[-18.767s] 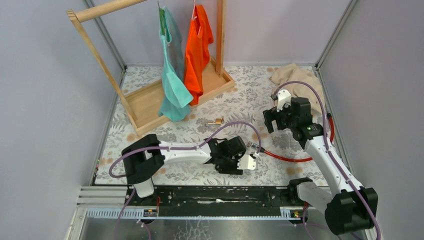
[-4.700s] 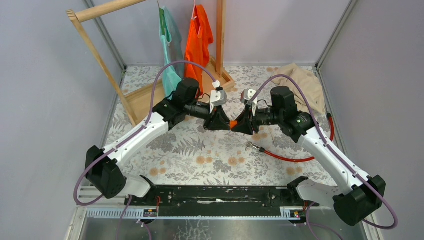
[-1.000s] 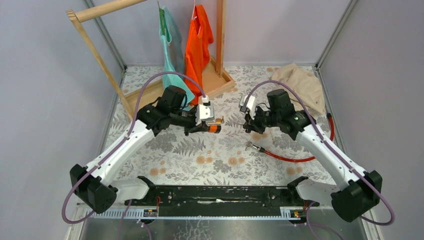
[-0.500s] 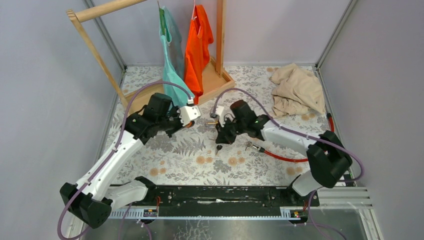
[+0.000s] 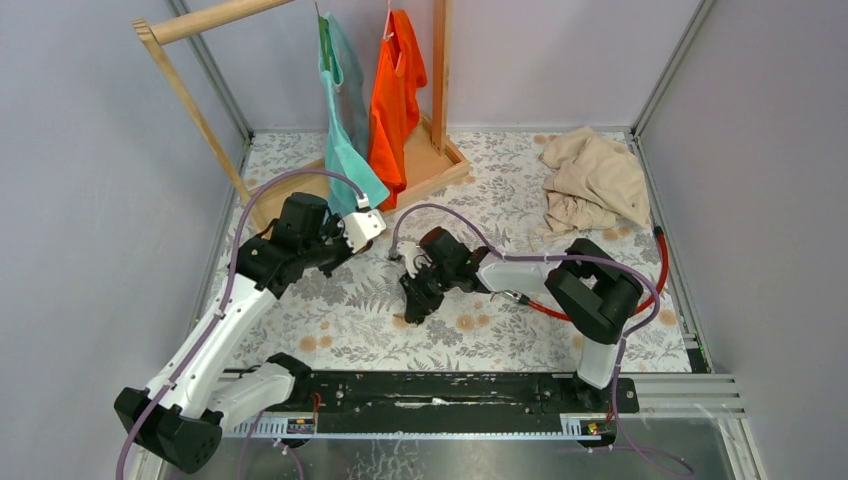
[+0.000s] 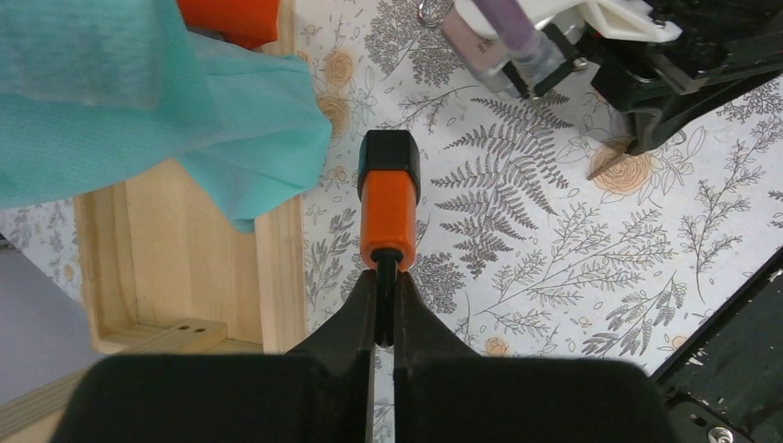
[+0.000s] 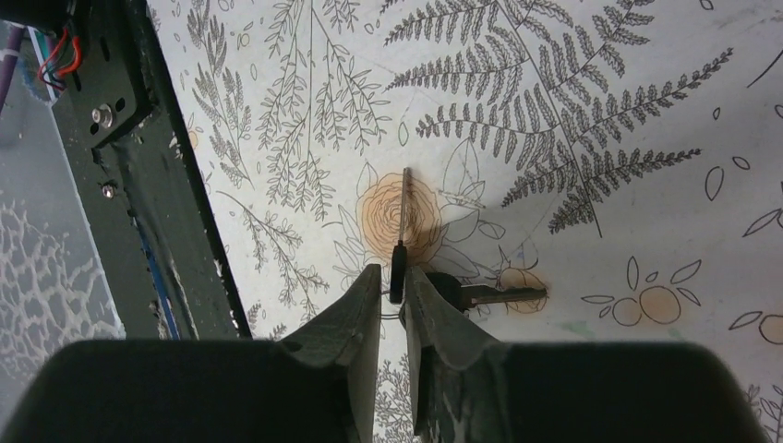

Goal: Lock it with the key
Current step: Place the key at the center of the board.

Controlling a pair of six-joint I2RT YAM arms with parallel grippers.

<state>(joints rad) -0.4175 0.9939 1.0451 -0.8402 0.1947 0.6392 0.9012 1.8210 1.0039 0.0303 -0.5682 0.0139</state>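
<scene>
In the left wrist view my left gripper (image 6: 387, 277) is shut on the thin black stem of the lock (image 6: 389, 194), an orange body with a black cap held above the floral mat. My right gripper (image 7: 395, 275) hangs low over the mat, its jaws a little apart. The key's black head (image 7: 397, 268) sits between the fingertips with a gap on the left side, and its blade (image 7: 405, 208) points away across a rose print. A second key (image 7: 494, 296) on the same ring lies flat beside it. From above, the right gripper (image 5: 412, 300) is left of centre.
A wooden clothes rack (image 5: 300, 200) with a teal shirt (image 5: 345, 160) and an orange shirt (image 5: 395, 90) stands at the back left, close to the lock. A red cable (image 5: 590, 315) curls at the right, a beige cloth (image 5: 590, 180) lies at the back right.
My right arm has swung left and down to the mat with the key, and its jaws have narrowed. My left gripper has drawn back to the left, now shut on the lock.
</scene>
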